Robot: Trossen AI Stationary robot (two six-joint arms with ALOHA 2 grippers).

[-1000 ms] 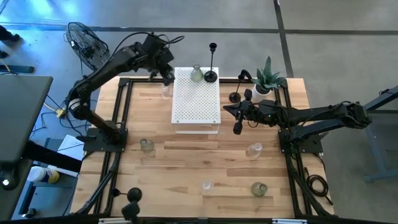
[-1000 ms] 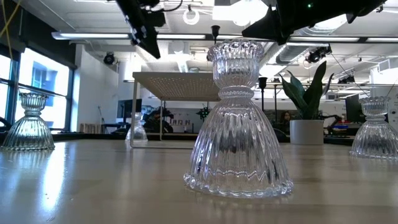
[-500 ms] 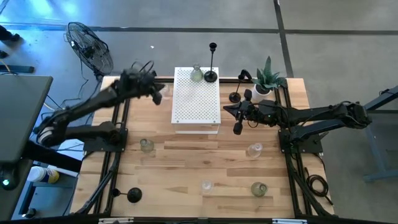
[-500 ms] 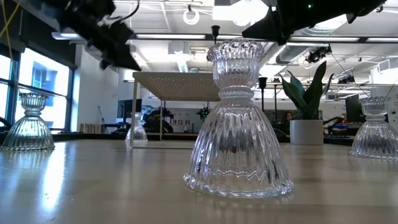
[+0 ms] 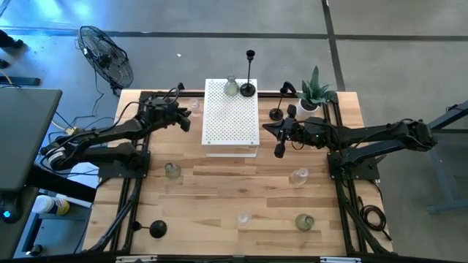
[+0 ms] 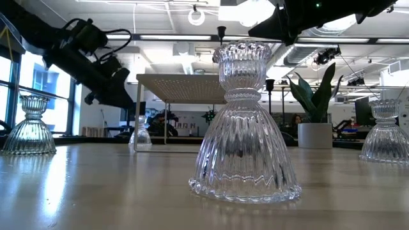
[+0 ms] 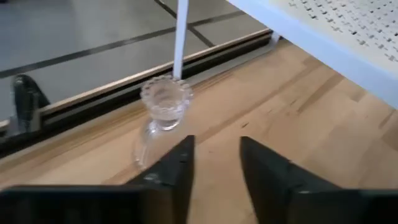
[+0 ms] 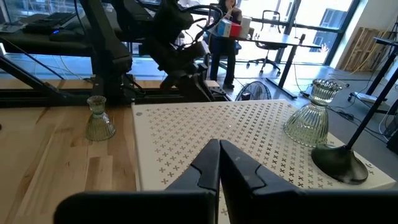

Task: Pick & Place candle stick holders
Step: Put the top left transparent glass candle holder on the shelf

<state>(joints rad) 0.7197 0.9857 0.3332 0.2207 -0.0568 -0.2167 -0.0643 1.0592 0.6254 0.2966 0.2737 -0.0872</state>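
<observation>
A small clear glass candle stick holder (image 7: 163, 112) stands on the table by the white perforated box's far left leg (image 7: 181, 37). My left gripper (image 7: 214, 167) is open, low over the table, just short of this holder (image 5: 194, 108) and touching nothing. My right gripper (image 8: 219, 163) is shut and empty, hovering at the box's right side (image 5: 267, 130). On the box's far end stand a glass holder (image 8: 311, 118) and a tall black holder (image 5: 248, 89).
More holders stand on the table: glass ones (image 5: 172, 171) (image 5: 298, 176) (image 5: 243, 218), a greenish one (image 5: 304, 221), black ones (image 5: 156, 229) (image 5: 276, 114). A potted plant (image 5: 314, 91) is at the far right. The white box (image 5: 230, 120) fills the middle far area.
My left gripper has come down from high above the box's far left corner toward the table, drawing back toward the left and near side, and has tipped from pointing steeply down to a strong slant. The small glass holder has stayed put.
</observation>
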